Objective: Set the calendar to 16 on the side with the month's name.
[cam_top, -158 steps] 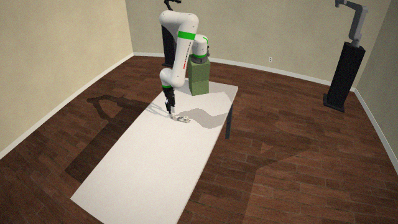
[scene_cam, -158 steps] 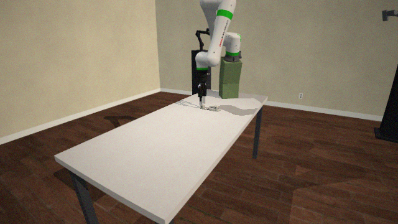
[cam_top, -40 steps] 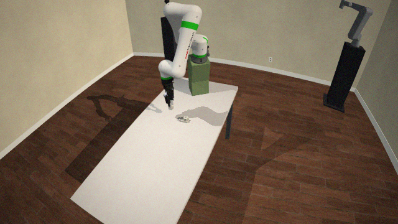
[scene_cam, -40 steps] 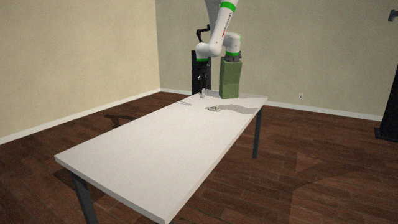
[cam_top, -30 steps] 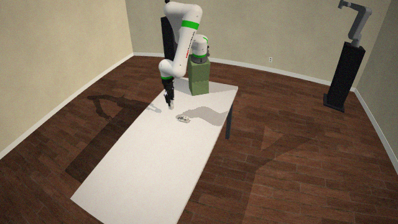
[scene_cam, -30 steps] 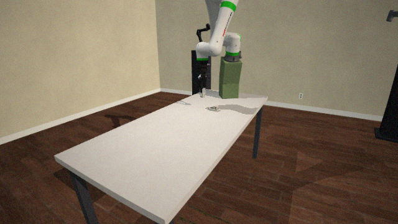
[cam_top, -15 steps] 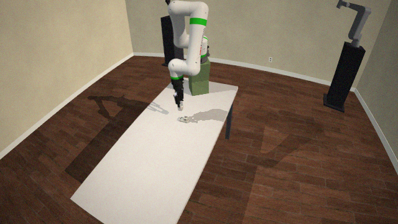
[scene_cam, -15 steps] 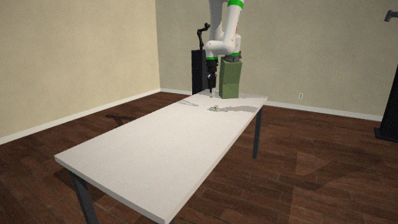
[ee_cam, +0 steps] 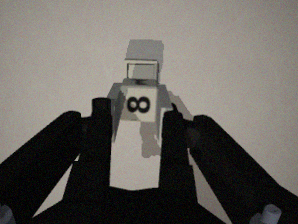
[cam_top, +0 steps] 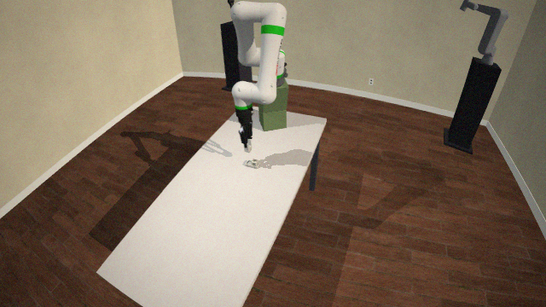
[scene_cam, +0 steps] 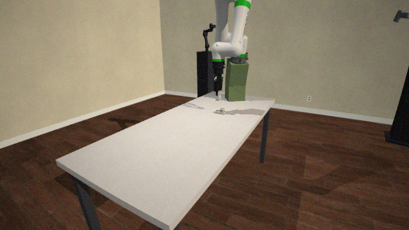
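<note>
A number cube [ee_cam: 140, 104] is clamped between the narrowly set fingers of the gripper [ee_cam: 137, 137], and it is carried above the white table [cam_top: 205, 230]. In the wrist view the cube's face marked 8 is turned toward the camera, and the pale table surface is seen beyond it. Past the cube in that view, a small pale grey block-like shape [ee_cam: 144, 62] is visible, but what it is cannot be told. In the top view the gripper [cam_top: 246, 147] is pointed downward from the white and green arm [cam_top: 260, 55], and its fingertips are held clear of the table surface. The calendar tray [cam_top: 252, 164] is seen lying on the table, near the gripper and about midway across the table, apart from the fingers. Its contents are too small to be read in either wide view. In the exterior view the tray [scene_cam: 220, 111] is shown in front of the green pedestal [scene_cam: 236, 80], with the gripper [scene_cam: 218, 94] hanging behind and slightly to its left. A shadow of the arm is cast across the table beside the tray.
</note>
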